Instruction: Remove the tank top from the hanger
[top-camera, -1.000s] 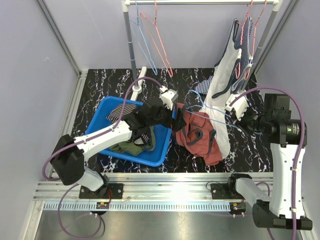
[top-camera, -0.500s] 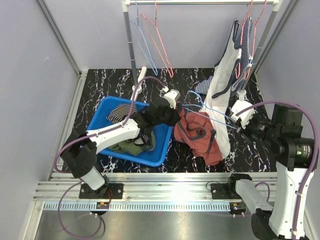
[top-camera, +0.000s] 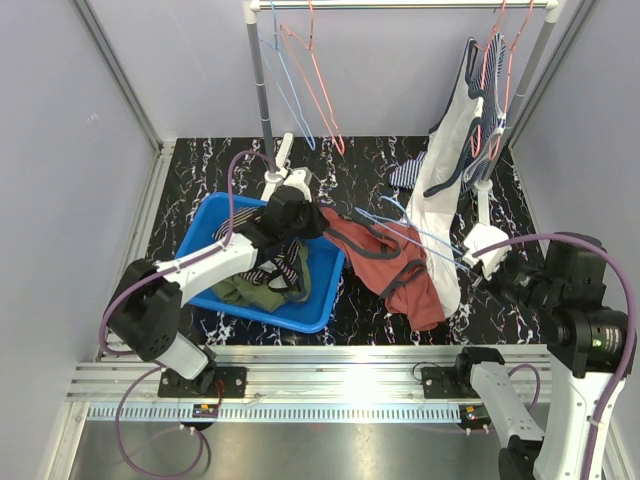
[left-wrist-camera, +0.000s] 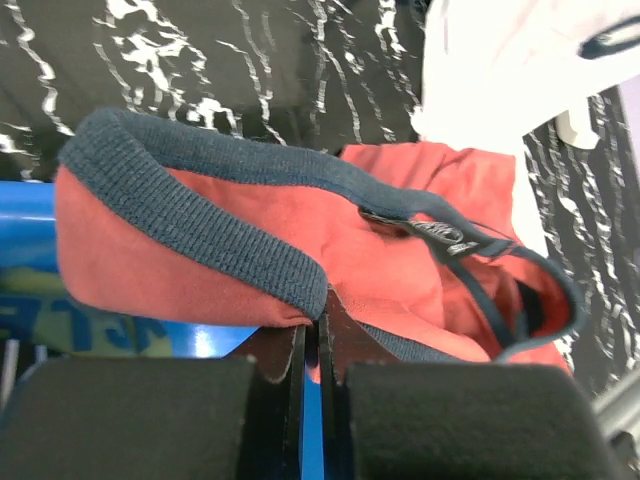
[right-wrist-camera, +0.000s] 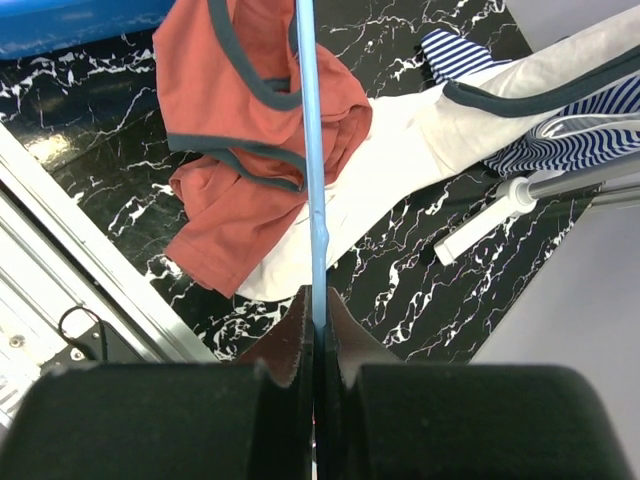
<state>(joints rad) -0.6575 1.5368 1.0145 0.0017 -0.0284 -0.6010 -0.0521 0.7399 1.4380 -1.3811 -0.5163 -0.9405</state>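
Tank top (top-camera: 395, 265): red with dark navy trim. It lies draped from the right rim of the bin down onto the black marbled table, bunched at its lower end. One trimmed edge is pulled up towards the left gripper.
Hanger (top-camera: 430, 240): thin blue wire, slanting from the right gripper up and left across the tank top. In the right wrist view the wire (right-wrist-camera: 312, 180) runs straight over the red cloth (right-wrist-camera: 250, 60) and its navy trim. Whether a strap is looped round it, I cannot tell.
Left gripper (left-wrist-camera: 318, 325): closed tight, with the ribbed navy edge of the red cloth (left-wrist-camera: 400, 260) pinched between its fingertips. In the top view it (top-camera: 318, 215) hangs over the far right corner of the bin.
Right gripper (right-wrist-camera: 316, 310): clamped on the blue wire, jaws together around it. It (top-camera: 468, 258) sits to the right of the tank top, near the white garment.
Bin (top-camera: 310, 318): blue, left of the tank top, holding an olive garment (top-camera: 245, 292) and a striped one (top-camera: 280, 270).
White garment (top-camera: 445, 170): navy-trimmed, hanging from the right end of the rack down to the table, its hem just beside the red cloth.
Rack (top-camera: 258, 70): at the back, with an empty red hanger (top-camera: 320, 90) and an empty blue hanger (top-camera: 285, 90) at its left end.
Table (top-camera: 210, 165): black with white veining.
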